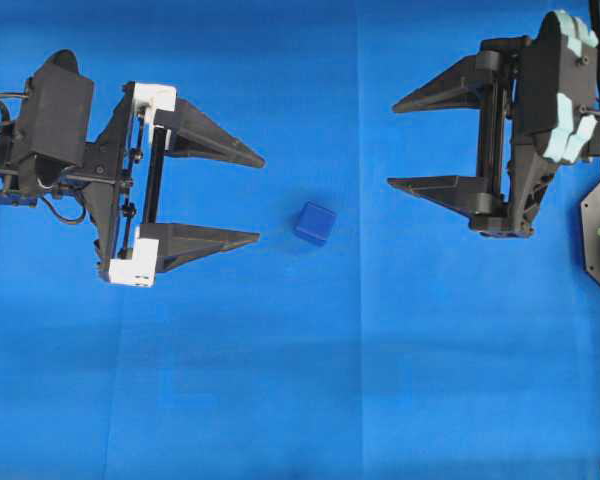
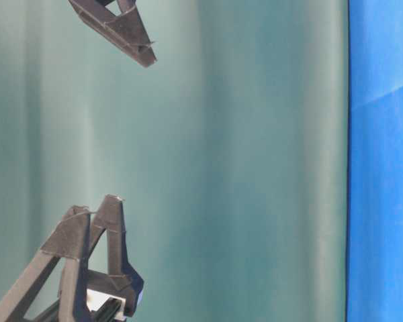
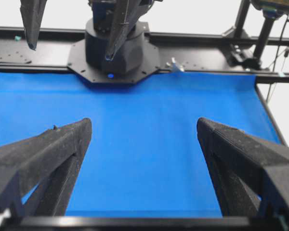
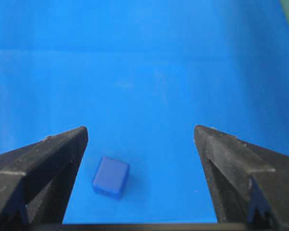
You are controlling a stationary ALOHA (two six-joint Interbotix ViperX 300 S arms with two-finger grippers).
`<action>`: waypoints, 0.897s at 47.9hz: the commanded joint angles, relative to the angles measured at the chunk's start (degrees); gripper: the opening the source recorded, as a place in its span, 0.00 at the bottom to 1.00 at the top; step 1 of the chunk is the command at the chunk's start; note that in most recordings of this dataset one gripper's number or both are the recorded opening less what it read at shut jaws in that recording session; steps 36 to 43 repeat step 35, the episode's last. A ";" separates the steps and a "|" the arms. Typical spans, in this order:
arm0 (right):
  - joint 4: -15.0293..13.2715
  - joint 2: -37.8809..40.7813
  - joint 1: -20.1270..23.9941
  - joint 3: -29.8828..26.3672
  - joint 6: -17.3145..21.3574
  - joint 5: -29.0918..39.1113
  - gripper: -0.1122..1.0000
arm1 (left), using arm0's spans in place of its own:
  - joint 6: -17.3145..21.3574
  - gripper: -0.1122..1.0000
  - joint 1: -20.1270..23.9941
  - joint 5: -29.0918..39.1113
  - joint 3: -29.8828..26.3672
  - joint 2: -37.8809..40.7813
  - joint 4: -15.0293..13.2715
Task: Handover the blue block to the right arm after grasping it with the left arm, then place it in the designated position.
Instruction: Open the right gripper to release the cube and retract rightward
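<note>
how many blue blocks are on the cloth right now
1. The blue block lies on the blue cloth between the two open grippers, nearer the left gripper than the right gripper. None looks hidden in the overhead view.

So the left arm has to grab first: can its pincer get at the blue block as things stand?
Probably yes. The left pincer stands open, the blue block lies apart on the cloth just beyond its fingertips, and nothing lies between them. The right pincer is well clear.
</note>
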 commanded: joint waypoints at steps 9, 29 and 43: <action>0.09 -2.29 0.09 1.76 0.00 -6.68 0.81 | 0.00 0.94 -0.18 -0.26 -1.67 -0.44 0.00; 0.09 -4.48 0.09 8.96 0.00 -19.60 0.81 | 0.00 0.94 -0.18 -0.26 -1.67 -0.44 0.00; 0.09 -4.48 0.09 9.40 0.00 -20.48 0.81 | 0.00 0.94 -0.18 -0.26 -1.67 -0.44 0.00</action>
